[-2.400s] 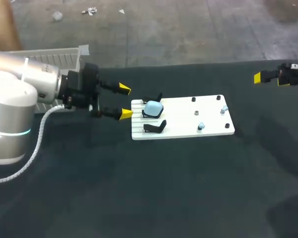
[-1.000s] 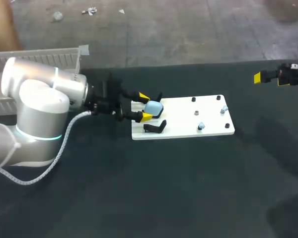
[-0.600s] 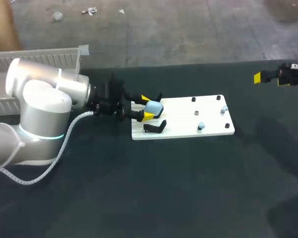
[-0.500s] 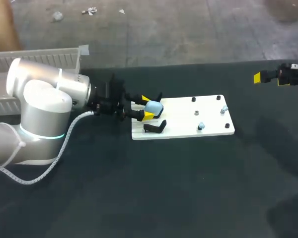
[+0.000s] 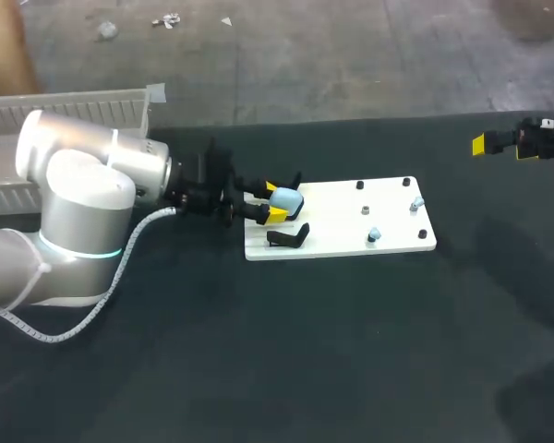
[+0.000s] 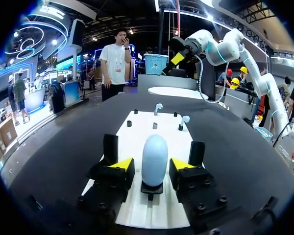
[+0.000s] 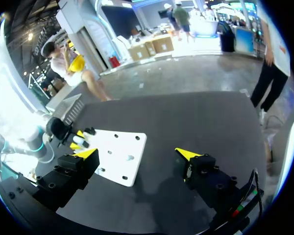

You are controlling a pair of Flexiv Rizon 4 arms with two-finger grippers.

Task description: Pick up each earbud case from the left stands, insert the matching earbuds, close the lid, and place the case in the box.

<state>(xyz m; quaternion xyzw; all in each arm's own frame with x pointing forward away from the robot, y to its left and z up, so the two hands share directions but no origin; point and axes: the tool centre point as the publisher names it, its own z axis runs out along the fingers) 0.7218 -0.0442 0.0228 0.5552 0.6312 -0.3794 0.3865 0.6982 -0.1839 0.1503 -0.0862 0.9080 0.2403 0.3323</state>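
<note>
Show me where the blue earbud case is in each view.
Head view: earbud case on white board, left end, between left claw tips.
Left wrist view: upright between left claw tips.
Right wrist view: too small to tell.
Shared landmark: white board.

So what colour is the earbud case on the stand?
The earbud case is light blue, clearest in the left wrist view.

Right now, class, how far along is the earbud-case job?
Done: nothing visible. Underway: left gripper straddles the blue case on its stand, fingers open. Left: grasp, insert both earbuds from the board, close lid, place in box. Right gripper idle, open.
</note>
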